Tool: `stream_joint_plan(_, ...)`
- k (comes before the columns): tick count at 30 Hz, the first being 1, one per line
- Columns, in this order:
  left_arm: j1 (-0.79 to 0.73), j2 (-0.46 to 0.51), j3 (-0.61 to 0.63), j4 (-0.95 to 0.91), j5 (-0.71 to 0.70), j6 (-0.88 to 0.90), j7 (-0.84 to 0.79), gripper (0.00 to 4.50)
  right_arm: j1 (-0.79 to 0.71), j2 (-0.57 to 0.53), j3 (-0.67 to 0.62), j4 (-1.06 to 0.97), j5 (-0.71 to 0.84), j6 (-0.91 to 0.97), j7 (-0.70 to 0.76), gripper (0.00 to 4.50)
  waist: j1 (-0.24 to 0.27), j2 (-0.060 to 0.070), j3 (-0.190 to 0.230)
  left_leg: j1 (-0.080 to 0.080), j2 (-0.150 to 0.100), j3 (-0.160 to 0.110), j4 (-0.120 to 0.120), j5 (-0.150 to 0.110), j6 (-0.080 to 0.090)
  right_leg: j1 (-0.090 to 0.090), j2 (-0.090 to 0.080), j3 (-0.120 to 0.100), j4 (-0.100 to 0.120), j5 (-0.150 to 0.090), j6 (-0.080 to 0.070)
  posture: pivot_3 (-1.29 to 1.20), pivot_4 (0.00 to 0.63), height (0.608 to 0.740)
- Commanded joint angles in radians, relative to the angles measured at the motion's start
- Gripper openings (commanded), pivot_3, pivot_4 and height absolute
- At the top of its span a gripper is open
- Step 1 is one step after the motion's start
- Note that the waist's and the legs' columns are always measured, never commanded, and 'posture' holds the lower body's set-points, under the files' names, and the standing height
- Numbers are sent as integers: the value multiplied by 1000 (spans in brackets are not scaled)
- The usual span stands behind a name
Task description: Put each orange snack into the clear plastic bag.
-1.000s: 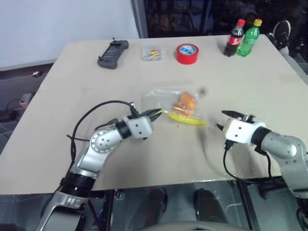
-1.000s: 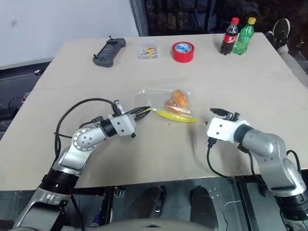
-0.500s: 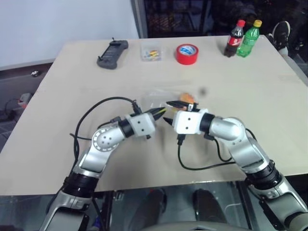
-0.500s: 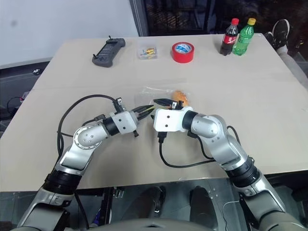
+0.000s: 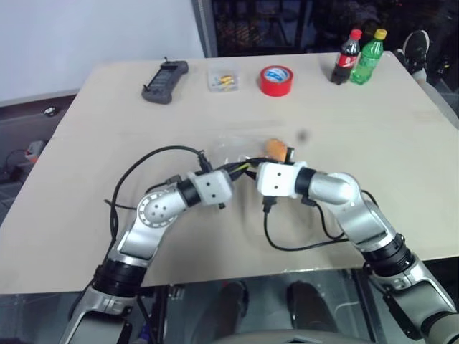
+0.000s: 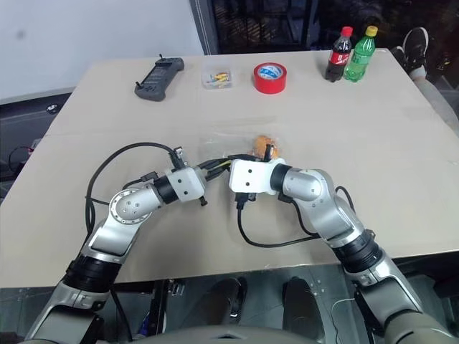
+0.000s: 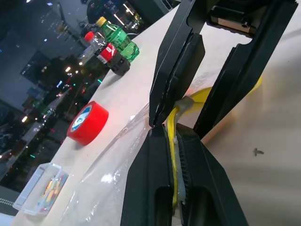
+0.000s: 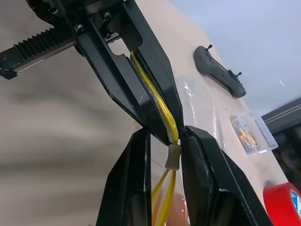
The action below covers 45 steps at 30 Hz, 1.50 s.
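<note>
Mid-table, the left gripper (image 7: 171, 134) was clamped on the bag's (image 5: 233, 149) yellow strip (image 8: 165, 117). Wrist views showed the right gripper (image 8: 173, 146) parted around the strip's slider; head views showed a snack (image 6: 262, 145) inside.

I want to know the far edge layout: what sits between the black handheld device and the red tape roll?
A small clear box of yellow bits sits between the black device and the red tape roll, seen in both eye views.

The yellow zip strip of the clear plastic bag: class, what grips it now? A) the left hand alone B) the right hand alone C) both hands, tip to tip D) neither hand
A: the yellow strip runs between the shut fingers of the left hand, and the right hand is still part open around the slider on the clear plastic bag.
</note>
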Motion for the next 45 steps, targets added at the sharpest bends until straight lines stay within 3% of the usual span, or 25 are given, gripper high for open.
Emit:
stream_joint_plan(1,4,7,31,-24,-9,-25,13,0,13,-19,-51,-53,7,22,-9,811,0,0,0,0,0,0,0,0,0,0,0,0,0,0,0,0,150,740)
stream_joint_plan(13,3,11,40,-9,-4,-50,24,0,34,-5,-63,-99,46,149,-3,811,0,0,0,0,0,0,0,0,0,0,0,0,-1,0,0,0,150,740)
stream_joint_plan(16,5,8,38,-12,-7,-46,22,0,29,-8,-58,-100,49,145,-1,50,1,0,0,0,0,0,0,0,0,0,0,0,-1,0,0,0,150,740)
stream_joint_plan(30,12,9,34,-18,3,-41,23,0,9,-8,-63,-114,90,153,31,50,1,0,0,0,0,0,-1,0,0,0,0,0,-1,0,0,0,150,740)
stream_joint_plan(34,16,7,32,-25,3,-40,21,0,6,0,-65,-109,81,147,8,1785,1,0,0,0,0,0,-1,0,0,0,0,0,-1,0,0,0,150,740)
stream_joint_plan(40,16,9,32,-21,5,-44,21,0,0,3,-63,-110,84,153,3,1785,1,0,0,0,0,0,-1,0,0,0,0,0,-2,0,0,0,150,740)
stream_joint_plan(41,16,9,32,-21,6,-45,22,0,-1,3,-62,-110,85,153,3,1275,1,0,0,0,0,0,-1,0,0,0,0,0,-2,0,0,0,150,740)
stream_joint_plan(42,16,9,32,-21,6,-46,22,0,-2,4,-61,-111,83,151,2,1095,1,0,0,0,0,0,-1,0,0,0,0,0,-2,0,0,0,150,740)
stream_joint_plan(45,16,10,32,-20,7,-48,22,0,-7,9,-59,-117,84,152,1,1095,1,0,0,0,0,0,-1,0,0,0,0,0,-2,0,0,0,150,740)
